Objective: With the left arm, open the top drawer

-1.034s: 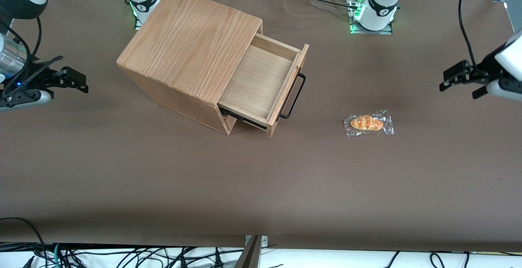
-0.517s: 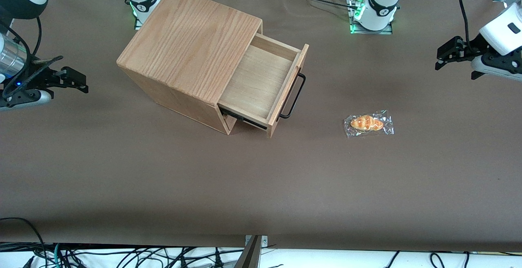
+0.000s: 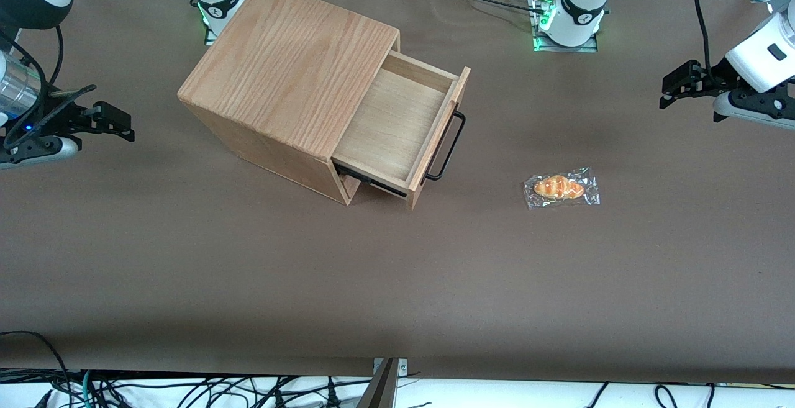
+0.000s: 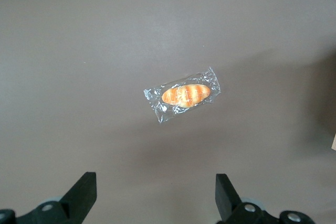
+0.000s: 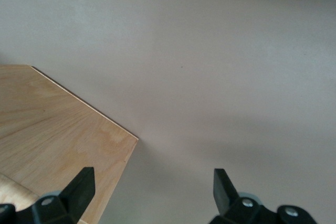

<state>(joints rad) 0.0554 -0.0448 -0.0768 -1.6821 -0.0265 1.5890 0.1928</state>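
Note:
The top drawer (image 3: 397, 125) of the oak-grain wooden box (image 3: 289, 69) stands pulled out, its inside bare, its black wire handle (image 3: 447, 147) on the front. My left arm's gripper (image 3: 686, 91) hangs above the table at the working arm's end, well away from the drawer, open and empty. In the left wrist view its fingers (image 4: 84, 195) stand wide apart over the table.
A wrapped bread roll (image 3: 561, 188) lies on the brown table between the drawer and my gripper, nearer the front camera than both; it also shows in the left wrist view (image 4: 185, 94). The left arm's base (image 3: 574, 10) stands at the table's back edge.
My left gripper has risen and drawn away from the front camera, moving a little toward the box. The drawer and the bread roll have not moved.

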